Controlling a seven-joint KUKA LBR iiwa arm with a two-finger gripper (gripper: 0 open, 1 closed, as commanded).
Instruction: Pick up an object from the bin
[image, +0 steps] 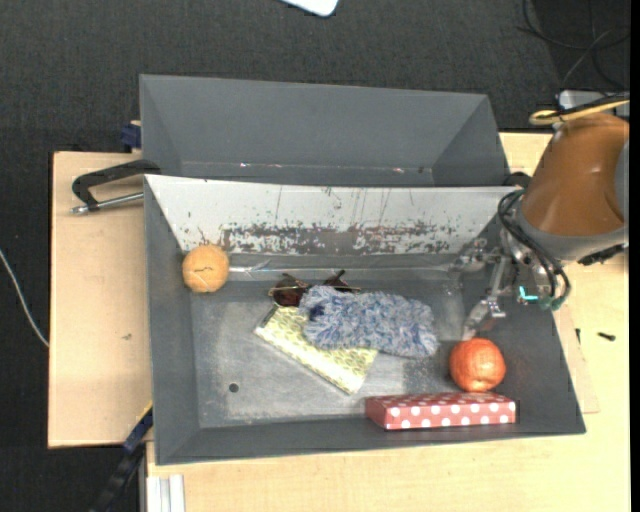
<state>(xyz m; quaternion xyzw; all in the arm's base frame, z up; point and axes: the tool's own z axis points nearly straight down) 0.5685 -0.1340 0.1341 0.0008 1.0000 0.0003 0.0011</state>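
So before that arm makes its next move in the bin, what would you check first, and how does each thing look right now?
1. Something near the arm: ok, a red apple lies just beside its lower end, at the lower right of the bin.
2. Apple uncovered: ok, nothing lies on it.
3. Room round the apple: not ok, a red spotted box lies close below it in the view; whether they touch, cannot tell.
4. Gap to the blue-and-white cloth: ok, bare floor shows between them.
5. Height of the arm above the apple: cannot tell from this one view.
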